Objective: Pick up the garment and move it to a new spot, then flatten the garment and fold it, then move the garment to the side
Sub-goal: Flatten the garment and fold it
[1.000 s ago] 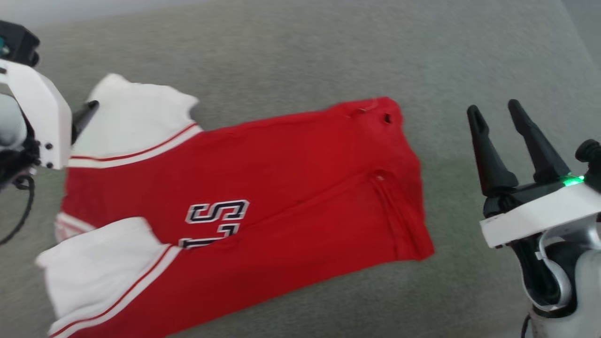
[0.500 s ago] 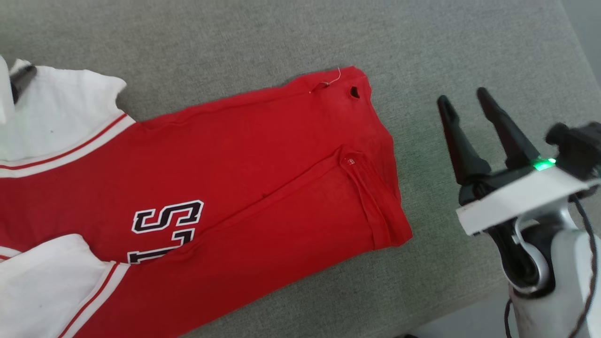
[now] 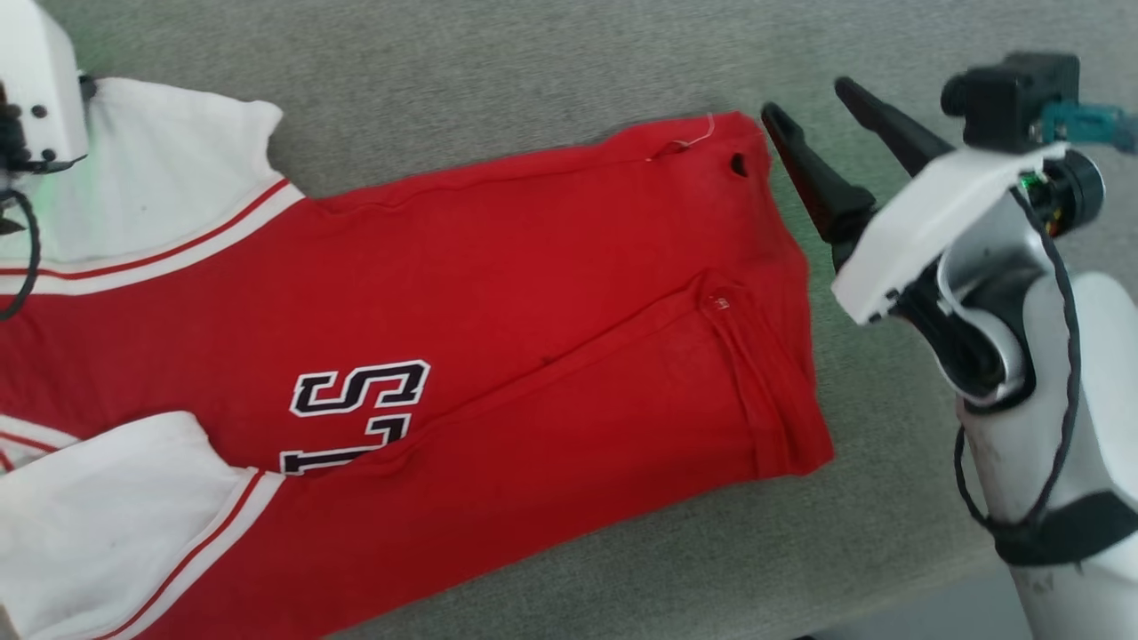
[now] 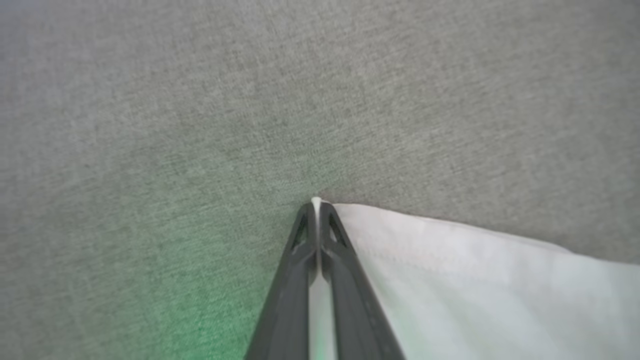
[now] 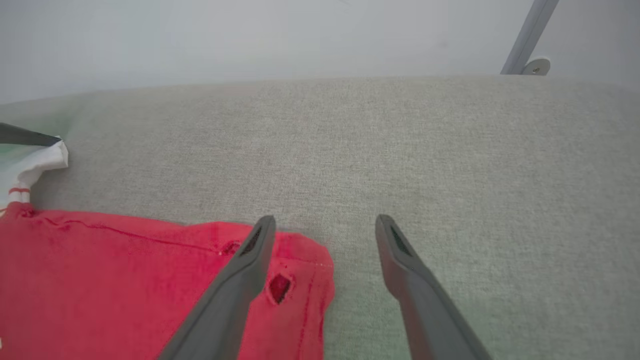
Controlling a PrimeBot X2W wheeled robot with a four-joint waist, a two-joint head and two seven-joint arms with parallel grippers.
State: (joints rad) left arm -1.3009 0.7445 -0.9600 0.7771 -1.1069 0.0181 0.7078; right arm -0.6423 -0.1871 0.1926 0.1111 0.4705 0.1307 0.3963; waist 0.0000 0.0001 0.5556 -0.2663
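Note:
The garment, red with white sleeves and black-and-white letters, lies partly folded on the grey cushion. In the left wrist view my left gripper is shut on the corner of a white sleeve, with a sliver of white cloth showing between its fingers. Its white wrist housing sits over that sleeve at the head view's upper left. My right gripper stands open just beside the garment's far right corner. In the right wrist view one of its fingers hangs over the red corner with a small hole, and the other finger is over bare cushion.
The grey fabric cushion stretches beyond the garment on all sides. Its front edge runs along the lower right. Behind it are a pale wall and a slanted metal leg.
My left gripper has shut on the white sleeve corner. The right gripper has moved down and left, close to the garment's red corner. The head camera has shifted too.

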